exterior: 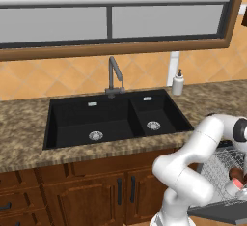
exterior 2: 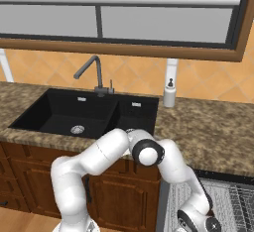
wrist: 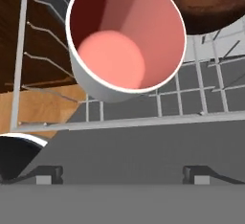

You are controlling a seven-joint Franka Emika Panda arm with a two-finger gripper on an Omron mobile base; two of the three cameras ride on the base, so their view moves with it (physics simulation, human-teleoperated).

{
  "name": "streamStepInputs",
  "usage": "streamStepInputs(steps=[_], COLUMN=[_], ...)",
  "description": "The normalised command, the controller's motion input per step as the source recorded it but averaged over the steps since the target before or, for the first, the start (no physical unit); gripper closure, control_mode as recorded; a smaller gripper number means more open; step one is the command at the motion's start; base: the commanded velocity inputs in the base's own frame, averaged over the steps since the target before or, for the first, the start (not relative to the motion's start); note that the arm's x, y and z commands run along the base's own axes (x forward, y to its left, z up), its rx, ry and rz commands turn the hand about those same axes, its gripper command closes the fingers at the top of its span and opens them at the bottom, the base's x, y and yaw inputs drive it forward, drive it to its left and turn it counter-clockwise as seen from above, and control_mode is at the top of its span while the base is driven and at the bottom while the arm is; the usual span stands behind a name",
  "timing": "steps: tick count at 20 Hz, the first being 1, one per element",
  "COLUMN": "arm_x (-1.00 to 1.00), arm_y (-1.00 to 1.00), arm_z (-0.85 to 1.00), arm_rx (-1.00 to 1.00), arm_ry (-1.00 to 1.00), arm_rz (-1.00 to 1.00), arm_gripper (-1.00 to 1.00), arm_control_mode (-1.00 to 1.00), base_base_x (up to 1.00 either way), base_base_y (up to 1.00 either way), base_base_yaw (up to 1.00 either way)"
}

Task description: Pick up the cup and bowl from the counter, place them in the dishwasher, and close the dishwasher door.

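Nearest us, our gripper (wrist: 122, 175) hangs with its fingertips (wrist: 50, 174) spread wide apart, holding nothing. Just beyond, the cup (wrist: 125, 39) sits upright in the wire rack (wrist: 201, 98) of the dishwasher (exterior: 226, 172), mouth open toward us (salmon-red inside), with the bowl (wrist: 210, 5) right beside it. Farther off on the left lies the counter (exterior: 24, 133) with its black sink (exterior: 113, 119).

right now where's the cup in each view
Left base view: cup at the lower right edge, in the wire rack, below the bowl.
Right base view: not in the picture.
Hand view: cup upper centre, mouth toward the camera, bowl beside it.
Shared landmark: the wire rack.
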Motion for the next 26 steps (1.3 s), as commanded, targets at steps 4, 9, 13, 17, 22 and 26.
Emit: streamStepInputs(steps=[4, 9, 13, 17, 22, 26], arm_x=[0.66, 0.66, 0.34, 1.00, 1.00, 0.37], arm_y=[0.00, 0.00, -0.05, 0.40, 0.23, -0.62], arm_z=[-0.20, -0.27, -0.14, -0.32, -0.04, 0.94], arm_rx=[-0.11, -0.09, -0.08, -0.07, -0.01, 0.06], arm_ry=[-0.09, -0.09, 0.01, -0.21, -0.29, 0.01], arm_rz=[0.00, 0.00, 0.00, -0.06, -0.08, -0.05], arm_gripper=[-1.00, -1.00, -1.00, -1.00, -1.00, -1.00], arm_control_mode=[-1.00, -1.00, -1.00, -1.00, -1.00, -1.00], base_base_x=[0.00, 0.00, 0.00, 0.00, 0.00, 0.00], base_base_y=[0.00, 0.00, 0.00, 0.00, 0.00, 0.00], base_base_yaw=[0.00, 0.00, 0.00, 0.00, 0.00, 0.00])
